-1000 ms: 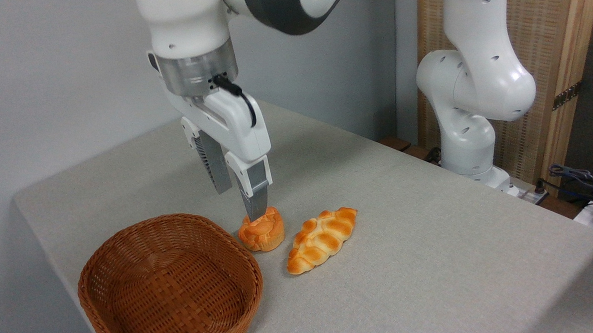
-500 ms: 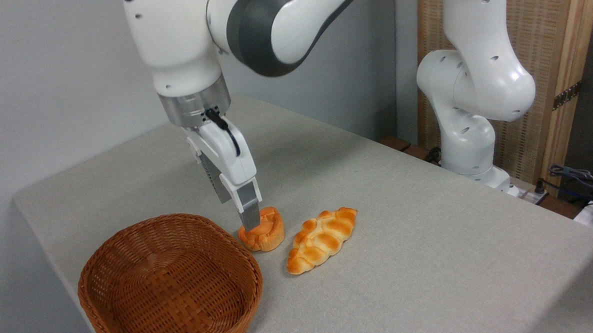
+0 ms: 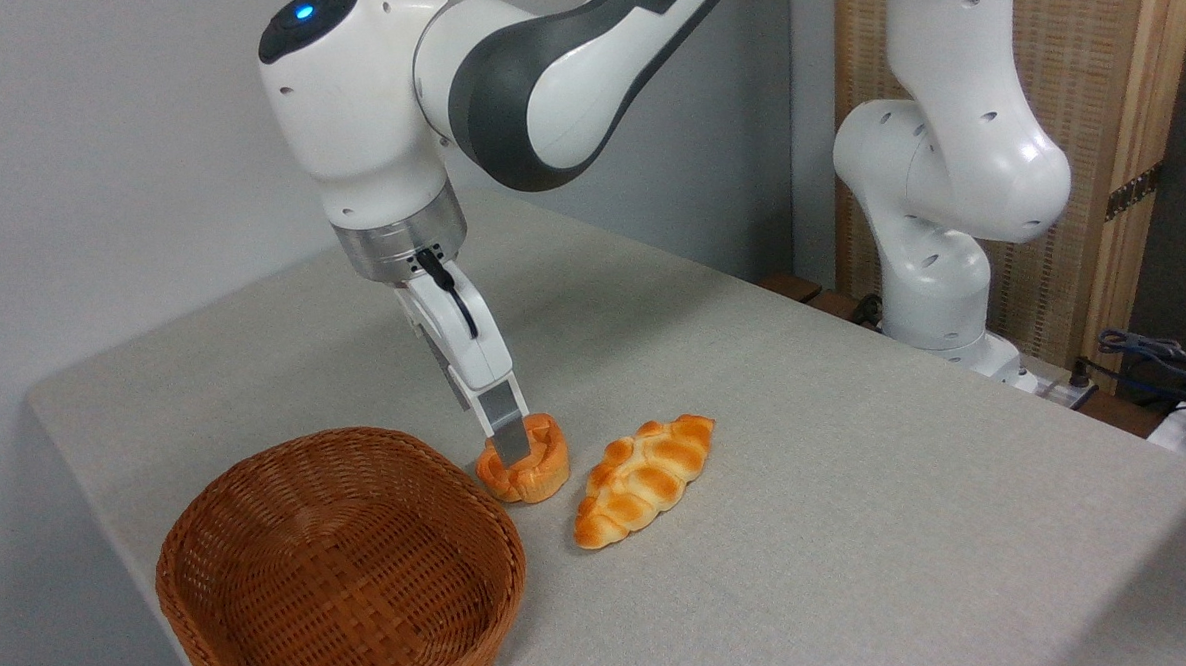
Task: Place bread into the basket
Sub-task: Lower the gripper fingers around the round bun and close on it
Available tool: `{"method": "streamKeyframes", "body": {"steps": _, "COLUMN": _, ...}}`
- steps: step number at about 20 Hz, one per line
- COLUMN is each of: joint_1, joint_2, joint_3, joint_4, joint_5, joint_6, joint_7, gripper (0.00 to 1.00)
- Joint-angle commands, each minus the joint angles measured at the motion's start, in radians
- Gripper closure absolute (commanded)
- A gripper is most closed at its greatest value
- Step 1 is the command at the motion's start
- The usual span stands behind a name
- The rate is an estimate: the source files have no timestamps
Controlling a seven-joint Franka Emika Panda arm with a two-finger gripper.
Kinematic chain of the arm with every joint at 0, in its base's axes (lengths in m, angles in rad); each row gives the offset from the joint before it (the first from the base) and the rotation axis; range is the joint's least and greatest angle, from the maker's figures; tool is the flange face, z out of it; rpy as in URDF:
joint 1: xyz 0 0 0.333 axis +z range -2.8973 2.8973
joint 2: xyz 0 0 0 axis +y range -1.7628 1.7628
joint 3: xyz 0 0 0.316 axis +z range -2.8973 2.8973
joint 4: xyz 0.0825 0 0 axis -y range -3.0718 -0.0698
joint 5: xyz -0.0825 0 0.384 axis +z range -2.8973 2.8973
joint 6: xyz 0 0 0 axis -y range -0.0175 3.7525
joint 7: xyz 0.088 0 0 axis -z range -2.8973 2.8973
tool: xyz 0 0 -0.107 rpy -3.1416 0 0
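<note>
Gripper (image 3: 509, 449) tilted, fingertips just above the bread (image 3: 526, 463). Both grey fingers are visible, one only partly, hovering over the bun's glossy orange top. The second finger is partly hidden behind the first, but the jaws are spread, not clamped on the bun.

Bread directly under the fingertips, resting on the grey table (image 3: 810, 484), its top uneven, no finger touching it.

Wicker basket (image 3: 341, 571) lies below and left of the gripper. Its near rim is just beside the bun; contact cannot be judged. The basket holds nothing.

Braided golden loaf (image 3: 642, 478) lies right of the gripper, near the bun but apart from it, lying diagonally on the table.

Arm wrist (image 3: 364, 133) stands above the gripper, blue light lit on its top. Arm base (image 3: 938, 208) well to the right, at the table's far edge.
</note>
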Motion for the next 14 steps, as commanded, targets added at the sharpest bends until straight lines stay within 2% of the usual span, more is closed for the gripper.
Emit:
{"method": "streamKeyframes", "body": {"steps": 1, "joint_1": 0.003, "joint_2": -0.052, "joint_3": 0.003, "joint_4": -0.047, "joint_5": -0.003, "joint_6": 0.018, "joint_7": 0.021, "gripper": 0.00}}
{"method": "streamKeyframes", "body": {"steps": 4, "joint_1": 0.003, "joint_2": -0.078, "joint_3": 0.008, "joint_4": -0.073, "joint_5": 0.008, "joint_6": 0.020, "joint_7": 0.022, "gripper": 0.00}}
{"method": "streamKeyframes", "body": {"steps": 8, "joint_1": 0.003, "joint_2": -0.095, "joint_3": 0.001, "joint_4": -0.128, "joint_5": 0.012, "joint_6": 0.089, "joint_7": 0.024, "gripper": 0.00}}
{"method": "streamKeyframes", "body": {"steps": 14, "joint_1": -0.013, "joint_2": -0.083, "joint_3": -0.002, "joint_4": -0.150, "joint_5": 0.017, "joint_6": 0.130, "joint_7": 0.024, "gripper": 0.00}}
